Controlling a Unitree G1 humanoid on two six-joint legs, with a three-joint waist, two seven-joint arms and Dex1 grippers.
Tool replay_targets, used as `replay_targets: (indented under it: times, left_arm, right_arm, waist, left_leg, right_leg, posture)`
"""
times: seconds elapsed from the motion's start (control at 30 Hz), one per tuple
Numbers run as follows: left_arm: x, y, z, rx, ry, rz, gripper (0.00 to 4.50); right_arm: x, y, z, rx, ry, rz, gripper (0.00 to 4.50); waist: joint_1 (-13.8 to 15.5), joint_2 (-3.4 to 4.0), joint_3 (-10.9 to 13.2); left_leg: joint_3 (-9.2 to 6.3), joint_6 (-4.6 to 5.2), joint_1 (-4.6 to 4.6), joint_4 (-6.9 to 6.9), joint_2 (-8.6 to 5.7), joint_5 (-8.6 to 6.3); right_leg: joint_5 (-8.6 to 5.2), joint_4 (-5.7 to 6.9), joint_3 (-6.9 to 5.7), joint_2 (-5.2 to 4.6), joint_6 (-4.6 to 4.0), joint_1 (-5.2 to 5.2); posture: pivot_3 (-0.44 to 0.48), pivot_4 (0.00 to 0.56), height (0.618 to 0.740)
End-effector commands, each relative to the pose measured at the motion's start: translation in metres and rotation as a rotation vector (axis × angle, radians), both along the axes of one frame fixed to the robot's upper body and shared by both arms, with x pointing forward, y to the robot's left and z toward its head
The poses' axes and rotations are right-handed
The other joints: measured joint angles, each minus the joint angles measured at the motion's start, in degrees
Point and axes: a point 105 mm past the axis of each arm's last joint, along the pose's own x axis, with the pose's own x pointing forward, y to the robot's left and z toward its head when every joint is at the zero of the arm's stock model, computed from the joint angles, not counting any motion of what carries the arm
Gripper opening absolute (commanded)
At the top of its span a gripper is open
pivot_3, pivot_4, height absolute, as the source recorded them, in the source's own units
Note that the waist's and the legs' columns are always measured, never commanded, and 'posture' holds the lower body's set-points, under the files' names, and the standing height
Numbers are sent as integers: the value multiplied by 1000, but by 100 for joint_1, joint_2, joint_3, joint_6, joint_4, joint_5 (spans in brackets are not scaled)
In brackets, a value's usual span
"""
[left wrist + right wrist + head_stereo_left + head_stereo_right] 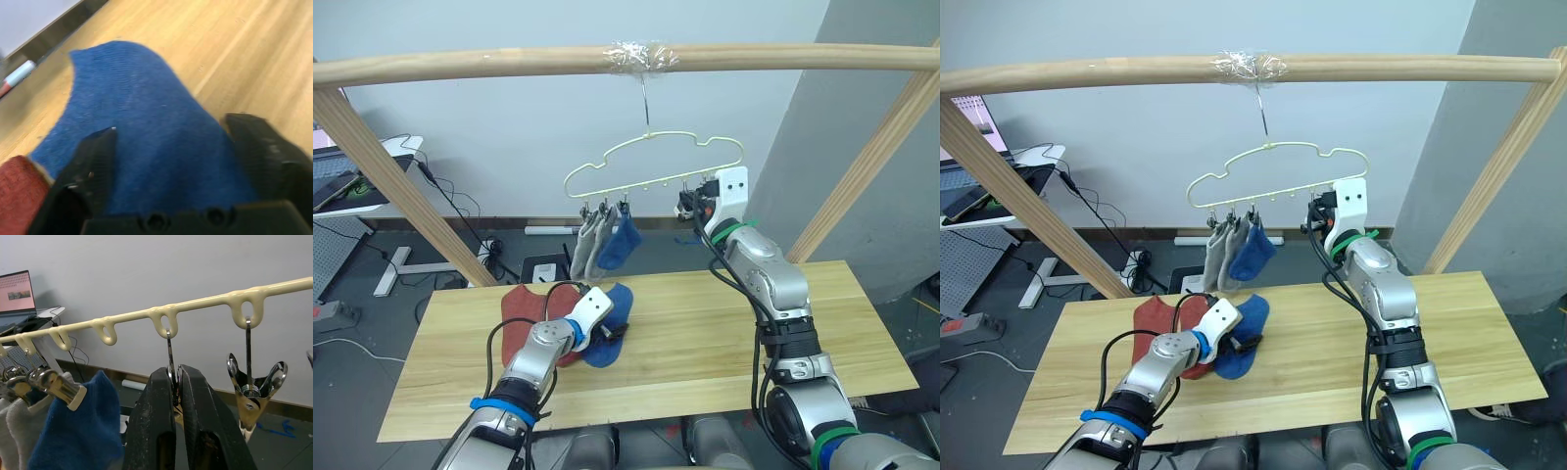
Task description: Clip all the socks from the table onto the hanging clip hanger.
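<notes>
**Three socks hung, right gripper on a clip, left gripper over a blue sock**

On the table point(724, 338), the head views show the left gripper point(607, 331) low over a blue sock point(609, 345) that lies beside two rust-red socks point(527, 305) at the left-centre of the planks. Above, the clip hanger point(651, 162) hangs by its hook from a wooden pole point(509, 64). Two light grey socks point(588, 243) and a second blue sock point(625, 241) dangle from its left clips. The right gripper point(690, 204) is raised to the hanger's right part.

From the left wrist view, the fingers point(90, 169) stand wide apart, the blue sock's fabric spread between them on the table; whether they touch it I cannot tell. A rust-red edge point(19, 188) lies at one corner.

From the right wrist view, detail hidden from the head shows: the right fingers point(156, 431) are pressed together on the wire of one metal clip point(170, 360), an empty clip point(250, 391) hanging just beside it.
</notes>
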Motion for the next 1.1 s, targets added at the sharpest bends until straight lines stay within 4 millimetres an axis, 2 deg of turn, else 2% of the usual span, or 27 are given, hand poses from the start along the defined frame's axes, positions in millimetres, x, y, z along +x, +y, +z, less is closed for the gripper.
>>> replay_targets:
  times: [0.03,0.13,0.27,0.37,0.47,0.6,0.67,0.73,0.77,0.87,1.1]
  left_arm:
    - [-6,-6,-3,13,-8,-44,2631]
    - [-3,-14,5,-48,-38,-29,1969]
    - [0,-25,18,-201,-19,45,780]
    - [-3,-29,22,-215,-39,36,15]
    - [-5,-32,26,-250,-40,44,15]
    - [-5,-35,46,-305,-100,38,15]
    - [-1,-30,54,-266,-169,41,15]
    - [0,-26,52,-207,-195,39,15]
    - [0,-25,47,-156,-196,19,380]
    - [-1,-21,27,-24,-177,-26,1100]
    - [10,-31,14,-30,-72,20,3325]
  right_arm:
    - [-2,-5,11,15,-37,-16,0]
    - [-2,-5,11,16,-36,-14,0]
    - [-1,-4,12,24,-35,-9,0]
    - [0,-4,15,33,-36,-8,0]
    - [0,-4,17,35,-37,-7,0]
    - [0,-5,19,34,-40,-5,0]
    - [-1,-6,19,33,-40,-4,0]
    - [-1,-6,19,33,-40,-3,0]
    - [-1,-5,19,32,-40,-1,0]
    - [-2,-4,19,30,-38,4,0]
    - [-4,-2,18,17,-38,15,0]
  waist:
    - [-1,0,1]
    - [-5,1,2]
    - [-6,-1,13]
    - [-12,-1,18]
    - [-18,0,18]
    - [-20,0,19]
    - [-17,0,20]
    - [-20,0,20]
    - [-21,0,20]
    - [-27,1,20]
    - [-41,-2,22]
  left_leg:
    - [0,0,-1,0,0,0]
    - [0,0,0,-1,0,0]
    - [-1,0,-4,0,0,0]
    - [-3,0,-3,-1,1,0]
    - [-2,0,-2,-1,2,0]
    - [-2,0,-4,-1,1,0]
    - [-2,0,-4,-1,1,0]
    - [-1,0,-3,0,1,0]
    - [-1,0,-3,0,1,0]
    - [0,0,-1,-1,1,0]
    - [-2,0,-9,1,-4,0]
  right_leg:
    - [0,-1,0,0,1,0]
    - [0,-1,0,0,1,0]
    - [0,-3,0,-1,1,-1]
    - [0,-1,-1,0,1,-1]
    - [0,-1,-1,0,1,-1]
    - [0,-3,0,-1,1,-1]
    - [0,-3,0,-1,1,-1]
    - [0,-2,0,-1,1,-1]
    - [0,-2,0,0,1,-1]
    - [0,-2,0,0,1,-1]
    - [1,-6,-1,-2,5,-2]
  posture:
    - [-78,170,740]
    - [-75,164,740]
    - [-71,165,740]
    - [-69,166,740]
    - [-72,163,740]
    - [-73,160,740]
    - [-74,157,740]
    - [-72,155,740]
    - [-72,155,740]
    - [-78,153,740]
    - [-88,147,740]
